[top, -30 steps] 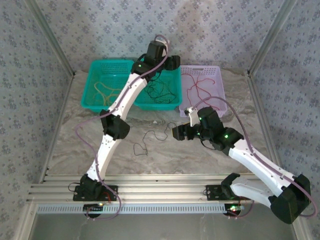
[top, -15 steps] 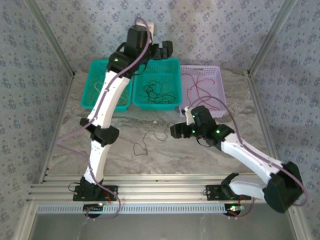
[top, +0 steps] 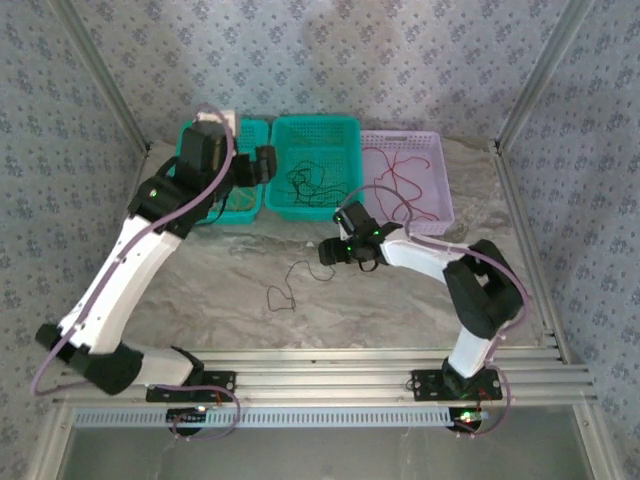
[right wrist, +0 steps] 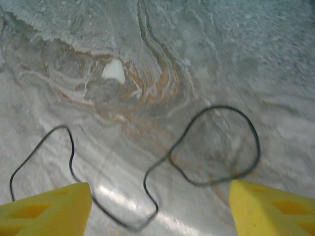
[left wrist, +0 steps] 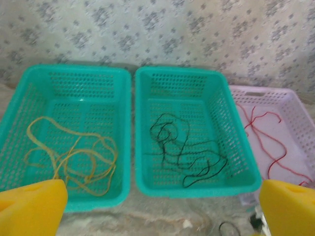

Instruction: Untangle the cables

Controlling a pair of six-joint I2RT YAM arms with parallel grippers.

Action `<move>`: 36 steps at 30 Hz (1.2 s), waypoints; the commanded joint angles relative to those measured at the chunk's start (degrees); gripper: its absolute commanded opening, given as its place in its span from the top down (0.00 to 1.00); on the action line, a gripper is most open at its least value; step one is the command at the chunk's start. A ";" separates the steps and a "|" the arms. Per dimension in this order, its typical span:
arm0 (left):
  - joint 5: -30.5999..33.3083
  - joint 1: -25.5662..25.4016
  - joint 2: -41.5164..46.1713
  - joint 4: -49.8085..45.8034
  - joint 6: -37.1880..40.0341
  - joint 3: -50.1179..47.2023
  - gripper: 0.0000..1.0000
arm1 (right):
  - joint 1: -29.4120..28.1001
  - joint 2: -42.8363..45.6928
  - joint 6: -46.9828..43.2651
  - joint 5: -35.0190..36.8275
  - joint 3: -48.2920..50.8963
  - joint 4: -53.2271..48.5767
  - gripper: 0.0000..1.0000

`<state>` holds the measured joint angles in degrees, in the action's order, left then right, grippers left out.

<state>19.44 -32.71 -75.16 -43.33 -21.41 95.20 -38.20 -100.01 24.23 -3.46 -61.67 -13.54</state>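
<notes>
Over the loose black cable point(right wrist: 146, 179), the right jaws stand wide, empty

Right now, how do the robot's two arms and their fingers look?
The left arm and the right arm have white shells with black joints. A thin mauve-grey cable runs along each. Small green lights glow near the wrists. The fingers are blocky yellow wedges.

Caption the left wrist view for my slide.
Open left gripper facing yellow cable in one teal plastic basket, black cable in the next teal basket, red cable in the lilac basket.
</notes>
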 commanded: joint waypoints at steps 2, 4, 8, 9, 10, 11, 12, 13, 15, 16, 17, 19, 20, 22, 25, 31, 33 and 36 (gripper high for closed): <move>4.54 1.09 9.02 1.12 -1.69 -8.94 0.00 | -0.67 -4.66 2.61 5.95 -2.52 1.45 0.26; 5.91 1.91 12.99 0.41 -2.11 -13.58 0.00 | -0.75 -5.92 3.05 7.85 -2.67 1.62 0.26; 5.85 3.87 19.85 -0.12 -3.19 -22.23 0.00 | -0.59 -7.54 3.36 9.90 -3.13 1.34 0.41; 5.99 4.12 21.06 -0.46 -3.21 -23.79 0.00 | -0.49 -7.80 3.32 10.13 -3.11 1.59 0.43; 6.32 4.43 22.00 -0.76 -3.20 -25.03 0.00 | -0.48 -8.27 3.37 10.08 -3.32 1.69 0.43; 6.80 4.78 23.13 -1.14 -3.33 -26.33 0.00 | -0.35 -9.18 3.44 10.01 -3.95 1.14 0.43; 7.01 5.17 24.19 -1.31 -3.38 -27.51 0.00 | -0.31 -9.96 3.38 9.73 -4.44 0.93 0.46; 7.06 5.56 25.10 -1.28 -3.37 -28.48 0.00 | -0.39 -10.58 3.52 9.62 -4.74 0.87 0.48; 7.19 6.29 26.97 -1.44 -3.53 -30.10 0.00 | -0.47 -11.43 3.55 8.93 -4.95 1.06 0.60; 7.26 6.49 27.64 -1.57 -3.55 -30.58 0.00 | -0.56 -11.57 3.63 8.99 -5.00 1.12 0.64; 7.34 6.72 28.31 -1.73 -3.47 -31.06 0.00 | -0.76 -11.70 3.56 9.23 -5.04 1.07 0.68; 7.54 7.09 29.36 -2.04 -3.25 -31.77 0.00 | -0.88 -11.88 3.77 9.60 -4.78 0.94 0.74; 7.73 7.26 29.79 -2.26 -2.95 -32.14 0.00 | -0.92 -11.88 3.93 9.96 -4.37 1.17 0.77; 7.81 7.47 30.58 -2.54 -2.61 -32.68 0.00 | -0.84 -11.60 4.37 10.40 -3.39 1.81 0.84; 7.84 7.57 31.89 -2.75 -2.27 -33.64 0.00 | -0.85 -10.23 5.04 9.87 -1.99 2.84 0.94; 9.03 7.83 33.92 -2.56 -2.17 -35.55 0.00 | -2.65 -1.99 5.40 10.93 0.70 3.48 1.00; 9.19 7.92 34.53 -2.12 -2.06 -36.17 0.00 | -3.74 3.26 4.88 12.01 1.29 3.30 1.00; 9.15 8.34 35.02 -1.70 -2.14 -36.66 0.00 | -4.43 9.42 3.44 12.72 -0.45 1.31 1.00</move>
<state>27.31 -24.99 -41.21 -45.23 -24.08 58.83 -41.93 -97.76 28.67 8.19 -60.01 -12.03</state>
